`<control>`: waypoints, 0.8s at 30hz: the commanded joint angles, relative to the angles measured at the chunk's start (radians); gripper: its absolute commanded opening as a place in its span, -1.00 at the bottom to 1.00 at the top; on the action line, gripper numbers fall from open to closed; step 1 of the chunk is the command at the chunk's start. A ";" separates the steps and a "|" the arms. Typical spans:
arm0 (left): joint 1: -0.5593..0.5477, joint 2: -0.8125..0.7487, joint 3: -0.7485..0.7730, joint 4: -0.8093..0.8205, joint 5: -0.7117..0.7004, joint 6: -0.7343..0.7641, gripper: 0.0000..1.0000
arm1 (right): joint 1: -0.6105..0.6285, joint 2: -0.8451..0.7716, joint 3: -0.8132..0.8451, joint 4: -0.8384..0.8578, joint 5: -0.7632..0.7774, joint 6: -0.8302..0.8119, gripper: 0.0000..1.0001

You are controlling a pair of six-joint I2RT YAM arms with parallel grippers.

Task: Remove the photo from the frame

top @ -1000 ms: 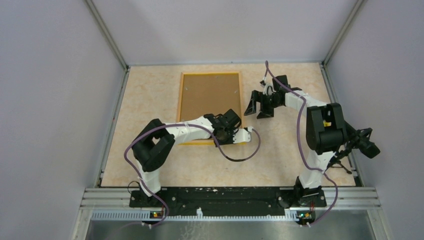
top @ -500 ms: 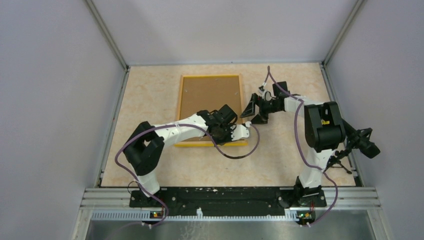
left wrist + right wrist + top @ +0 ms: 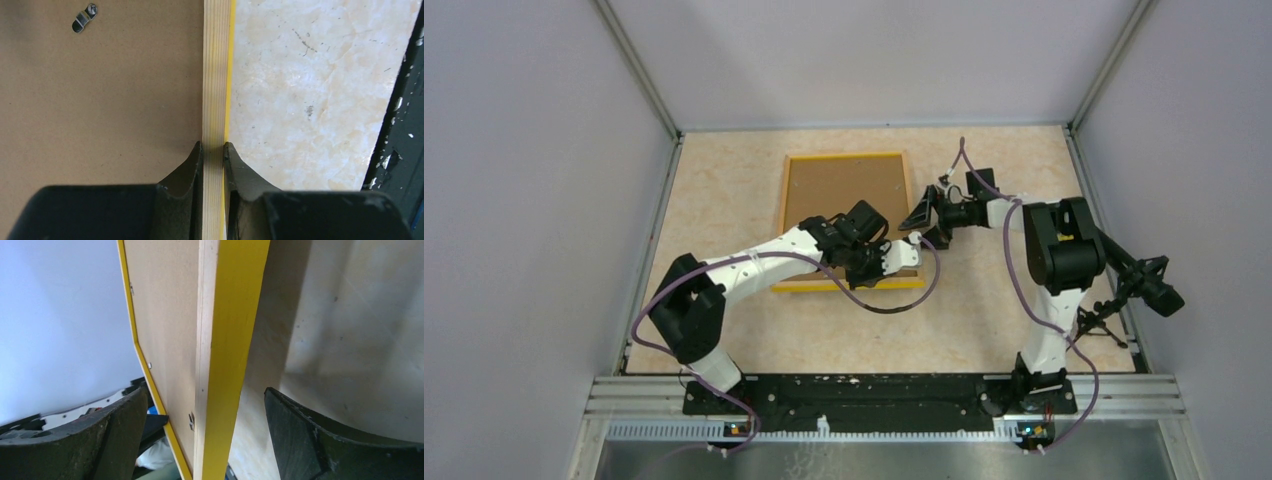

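The frame is back side up, its near edge lifted off the table, showing its brown panel with a light wooden rim and a yellow edge. The photo is hidden beneath the panel. My left gripper is shut on the frame's near rim toward its near right corner; the left wrist view shows the jaws pinching the wooden rim. My right gripper is open and straddles the right edge farther back. In the right wrist view its fingers stand wide on either side of the yellow edge, not touching it.
A small metal clip sits on the back panel. Marbled tabletop lies to the frame's right. Grey walls enclose the table on three sides. A black stand is at the right edge.
The right gripper has moved left and down from beside the frame to straddle its right edge. The left arm has risen, and the frame's near end has come up with it.
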 commanded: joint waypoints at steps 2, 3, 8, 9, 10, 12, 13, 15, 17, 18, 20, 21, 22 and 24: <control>0.008 -0.095 -0.016 0.056 0.120 0.017 -1.00 | 0.017 0.044 -0.020 0.283 -0.105 0.231 0.57; 0.008 -0.100 -0.026 0.062 0.125 0.024 -1.00 | 0.018 0.052 -0.023 0.322 -0.112 0.264 0.53; 0.007 -0.105 -0.043 0.081 0.126 0.035 -1.00 | 0.040 0.083 -0.045 0.450 -0.136 0.380 0.35; 0.007 -0.101 -0.044 0.084 0.123 0.032 -1.00 | 0.046 0.086 -0.054 0.488 -0.138 0.405 0.31; 0.007 -0.098 -0.044 0.086 0.122 0.031 -1.00 | 0.053 0.088 -0.066 0.518 -0.141 0.433 0.27; 0.007 -0.096 -0.048 0.097 0.120 0.026 -1.00 | 0.061 0.092 -0.095 0.579 -0.141 0.485 0.19; 0.007 -0.096 -0.052 0.100 0.122 0.025 -1.00 | 0.064 0.094 -0.104 0.595 -0.141 0.500 0.14; 0.007 -0.096 -0.057 0.107 0.129 0.020 -1.00 | 0.068 0.103 -0.104 0.598 -0.144 0.506 0.06; 0.008 -0.095 -0.060 0.114 0.134 0.015 -1.00 | 0.068 0.109 -0.098 0.598 -0.147 0.510 -0.03; 0.007 -0.094 -0.062 0.117 0.137 0.013 -1.00 | 0.070 0.111 -0.094 0.600 -0.148 0.514 -0.06; 0.007 -0.092 -0.063 0.120 0.134 0.012 -1.00 | 0.076 0.117 -0.091 0.606 -0.152 0.518 -0.11; 0.007 -0.092 -0.064 0.123 0.134 0.013 -1.00 | 0.079 0.121 -0.088 0.609 -0.152 0.523 -0.14; 0.007 -0.093 -0.065 0.126 0.137 0.013 -1.00 | 0.080 0.125 -0.089 0.615 -0.152 0.528 -0.16; 0.007 -0.097 -0.067 0.129 0.152 0.014 -1.00 | 0.085 0.141 -0.085 0.642 -0.150 0.548 -0.20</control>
